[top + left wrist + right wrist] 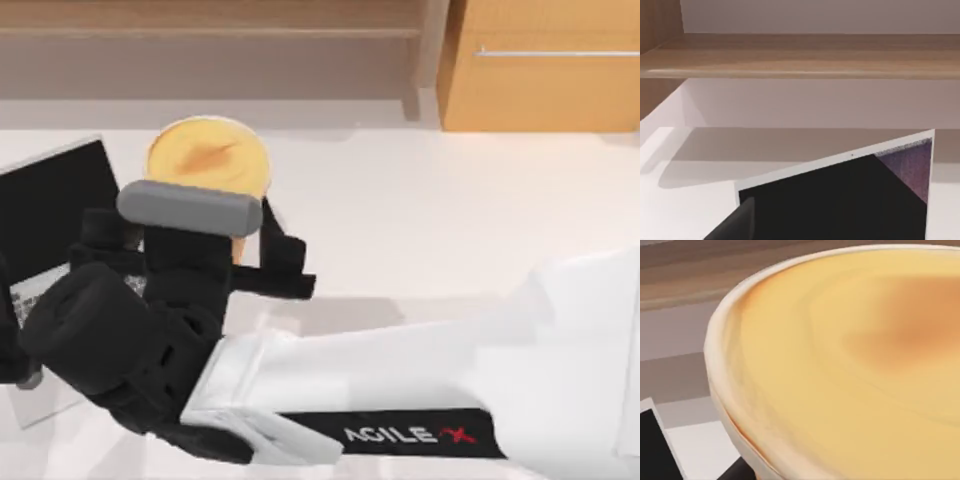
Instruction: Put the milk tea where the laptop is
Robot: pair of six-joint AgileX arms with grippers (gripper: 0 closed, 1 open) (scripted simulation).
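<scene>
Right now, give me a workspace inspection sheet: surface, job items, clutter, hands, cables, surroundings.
Surface: white tabletop, bare on the top view's right.
Job items: tapered tan-orange milk tea cup with pale rim stands at the table's back left, right beside the silver-grey laptop with black screen, which is open at the left edge.
Clutter: nothing seen.
Hands: right hand reaches across from the right, its dark fingers either side of the cup; contact cannot be confirmed. Left hand sits by the laptop screen, judging from its wrist view.
Cables: nothing seen.
Surroundings: wooden shelf behind the table, wooden cabinet with a metal handle at the back right.
</scene>
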